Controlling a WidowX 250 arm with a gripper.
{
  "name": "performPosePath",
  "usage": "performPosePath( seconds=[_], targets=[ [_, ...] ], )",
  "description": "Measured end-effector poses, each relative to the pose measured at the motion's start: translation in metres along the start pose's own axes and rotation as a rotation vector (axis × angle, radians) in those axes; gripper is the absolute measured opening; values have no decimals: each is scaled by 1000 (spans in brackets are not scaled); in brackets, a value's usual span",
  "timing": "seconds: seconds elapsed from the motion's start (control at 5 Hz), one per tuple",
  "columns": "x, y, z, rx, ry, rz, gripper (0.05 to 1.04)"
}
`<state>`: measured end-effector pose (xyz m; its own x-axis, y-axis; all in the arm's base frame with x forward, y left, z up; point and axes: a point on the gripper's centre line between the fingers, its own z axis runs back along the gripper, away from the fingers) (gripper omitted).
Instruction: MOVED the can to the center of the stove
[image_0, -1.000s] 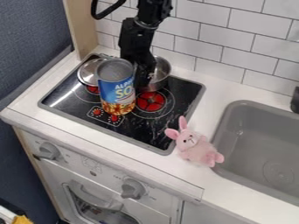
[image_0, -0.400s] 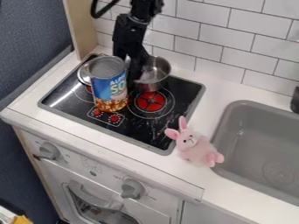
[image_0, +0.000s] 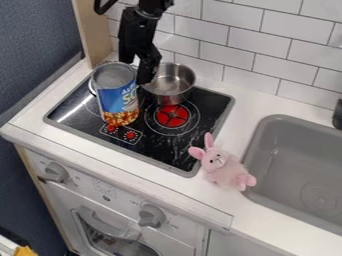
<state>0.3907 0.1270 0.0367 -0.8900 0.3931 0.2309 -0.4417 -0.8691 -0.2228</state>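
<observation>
- Camera view: the gripper (image_0: 143, 75) is open beside the can's upper rim; it holds nothing.
- Can (image_0: 119, 100) over the stove (image_0: 175, 150), left of the metal pot (image_0: 168, 95).

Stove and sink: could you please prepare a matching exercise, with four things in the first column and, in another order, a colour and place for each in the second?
Column one
1. can
2. toy rabbit
3. pot
4. sink

Column two
A. grey, set into the counter
B. shiny metal, at the back of the stove
C. blue label, left of the pot in the picture
D. pink, between stove and sink

Pairs: 1-C; 2-D; 3-B; 4-A
</observation>
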Motion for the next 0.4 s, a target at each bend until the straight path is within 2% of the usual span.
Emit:
performPosePath(
  seconds=[0.4],
  targets=[
    [-1, 3, 0, 28, 17, -29, 1000]
  ],
)
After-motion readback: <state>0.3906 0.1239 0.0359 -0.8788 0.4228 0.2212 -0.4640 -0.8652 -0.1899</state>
